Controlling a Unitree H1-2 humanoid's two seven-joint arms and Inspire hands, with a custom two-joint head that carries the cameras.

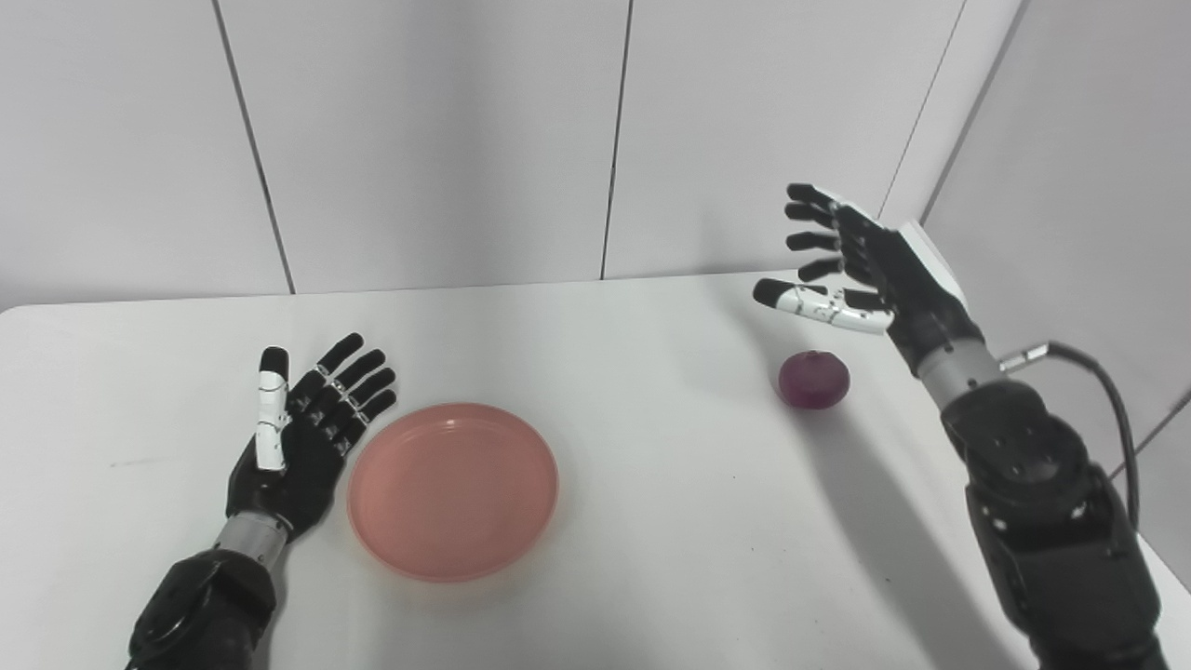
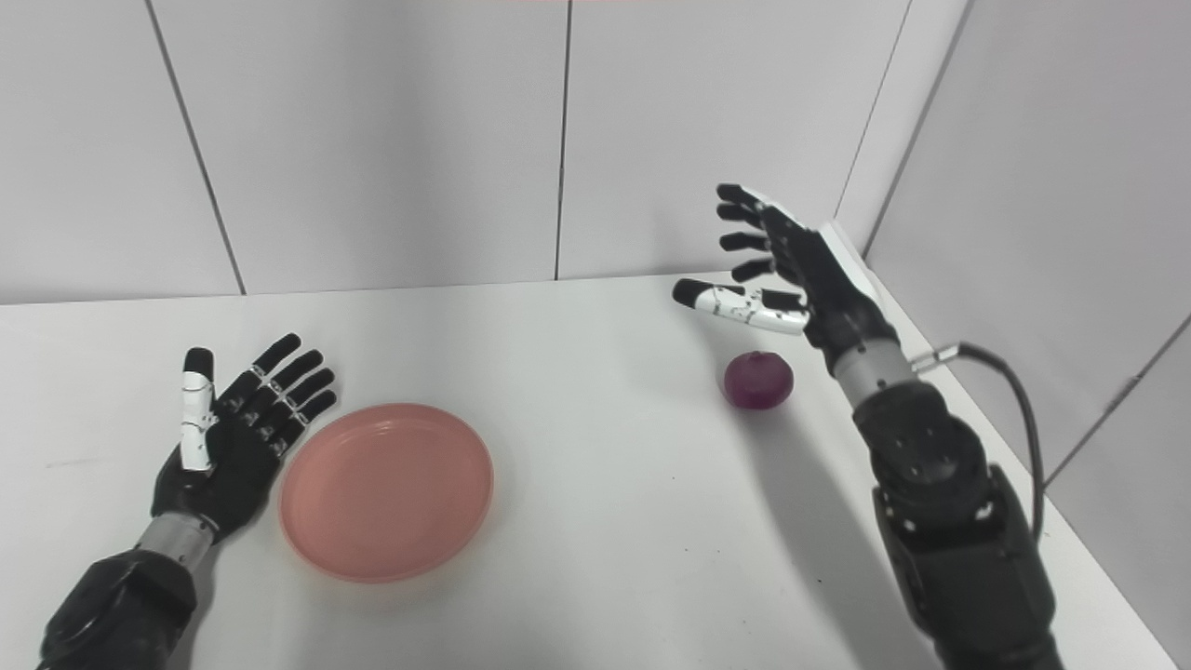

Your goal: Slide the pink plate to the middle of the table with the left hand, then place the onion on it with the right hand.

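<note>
A round pink plate (image 1: 453, 489) lies flat on the white table (image 1: 633, 372), left of the middle. My left hand (image 1: 302, 433) rests open just to its left, palm turned toward the rim, fingers spread and close to the plate's edge; contact cannot be told. A purple onion (image 1: 813, 379) sits on the table at the right. My right hand (image 1: 851, 270) hovers open above and slightly behind the onion, fingers spread, holding nothing.
Grey wall panels (image 1: 447, 140) close off the back of the table, and a side wall (image 1: 1070, 186) stands at the right. The table's right edge runs beside my right arm (image 1: 1051, 502), where a black cable (image 1: 1112, 409) loops out.
</note>
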